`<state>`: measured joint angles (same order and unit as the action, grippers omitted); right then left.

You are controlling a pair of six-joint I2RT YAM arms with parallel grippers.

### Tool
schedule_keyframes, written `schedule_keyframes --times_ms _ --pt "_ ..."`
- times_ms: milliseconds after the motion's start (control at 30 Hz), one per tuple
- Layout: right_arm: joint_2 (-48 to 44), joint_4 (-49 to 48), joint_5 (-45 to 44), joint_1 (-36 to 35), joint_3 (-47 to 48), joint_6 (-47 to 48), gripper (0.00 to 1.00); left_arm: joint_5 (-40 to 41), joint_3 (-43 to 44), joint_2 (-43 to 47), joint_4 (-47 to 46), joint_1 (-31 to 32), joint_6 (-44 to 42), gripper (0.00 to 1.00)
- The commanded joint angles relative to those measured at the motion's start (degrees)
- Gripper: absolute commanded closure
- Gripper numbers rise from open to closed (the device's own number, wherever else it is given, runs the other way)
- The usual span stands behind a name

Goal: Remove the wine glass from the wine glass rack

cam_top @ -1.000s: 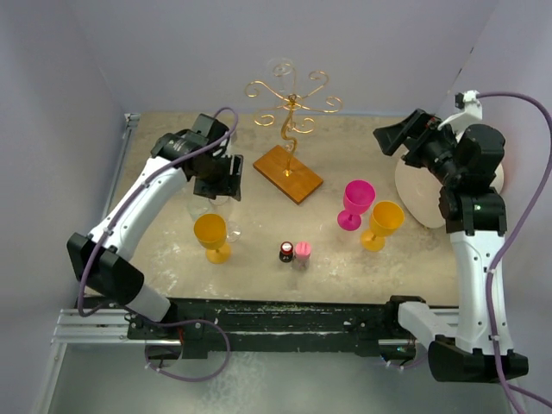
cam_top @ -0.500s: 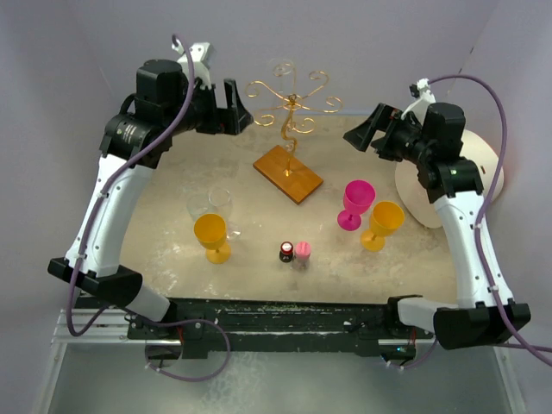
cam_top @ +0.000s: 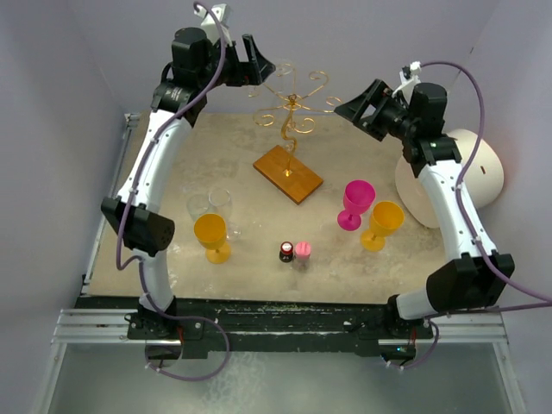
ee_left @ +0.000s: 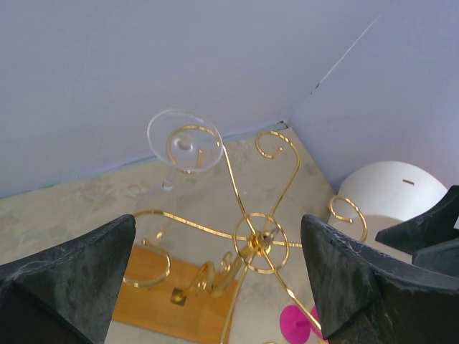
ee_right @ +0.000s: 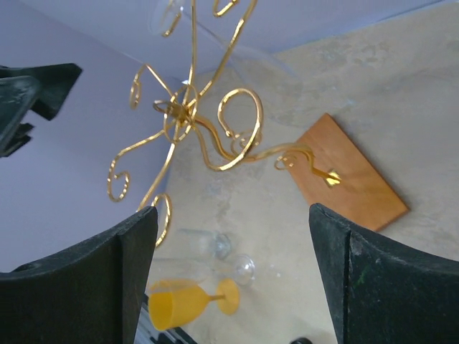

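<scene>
Shows a speckled beige worktop (cam_top: 405, 259) from above, with pale lilac walls.

At upper left, high over the worktop: the black left end effector (cam_top: 263, 62), fingers (ee_left: 68, 283) spread wide, gripping nothing, aimed at the top of the rack. Below it, on the worktop: two clear stemmed glasses (cam_top: 211, 205) standing close together, with a yellow plastic goblet (cam_top: 211, 235) upright just in front of them.

At centre: the thin gold wire wine glass rack (cam_top: 293, 108) with curled scroll arms, upright on a flat brown wooden rectangular base (cam_top: 287, 174). On the scroll arm nearest the back wall: the clear wine glass (cam_top: 280, 69), hanging bowl down, its round foot resting on top of the curl. From overhead, looks just beside the left fingertips. From the left wrist camera, sits ahead of the spread fingers and apart from both.

In front of the wooden base: a small dark bottle (cam_top: 285, 252) and a small pink-topped bottle (cam_top: 302, 252), side by side.

Right of centre: a magenta plastic goblet (cam_top: 356, 203), upright, with a second yellow goblet (cam_top: 384, 222) just beside it.

At upper right: the black right end effector (cam_top: 352, 102), fingers (ee_right: 391, 283) also spread wide and gripping nothing, pointing at the rack's scrolls from the opposite side. Behind the right arm, at the worktop's right edge: a large white rounded object (cam_top: 483, 164).
</scene>
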<state>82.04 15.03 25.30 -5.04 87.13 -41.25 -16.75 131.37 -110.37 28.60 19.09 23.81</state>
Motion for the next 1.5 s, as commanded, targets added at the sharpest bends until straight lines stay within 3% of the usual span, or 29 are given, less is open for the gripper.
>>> schedule_keyframes --times_ms 0,267,500,600,767,1067,1467 --pt "2.45 -10.99 4.16 -0.06 1.73 -7.54 0.16 -4.14 7.73 -4.48 -9.98 -0.88 3.74 0.01" --pt "5.96 -13.64 4.81 -0.57 2.46 -9.99 0.21 -2.96 15.8 -14.33 -12.69 -1.58 5.72 0.05" --pt "6.41 -12.53 2.83 -0.59 3.0 -9.81 0.25 -0.33 16.58 -18.51 -15.12 -1.93 8.65 0.1" --pt "6.96 -12.35 3.49 -0.59 3.5 -9.88 0.31 0.58 17.82 -20.34 -15.99 -1.88 9.17 0.16" --pt "6.1 -11.6 2.08 -0.58 3.42 -9.38 0.32 0.32 19.93 -23.72 -15.99 -1.87 10.87 0.25" --pt "6.14 -11.78 2.12 -0.59 3.7 -9.35 0.35 0.9 20.44 -25.5 -17.8 -0.85 12.54 0.43" --pt "5.37 -10.99 1.85 -0.59 3.99 -9.37 0.37 1.29 20.32 -26.01 -18.05 0.31 13.01 0.51"
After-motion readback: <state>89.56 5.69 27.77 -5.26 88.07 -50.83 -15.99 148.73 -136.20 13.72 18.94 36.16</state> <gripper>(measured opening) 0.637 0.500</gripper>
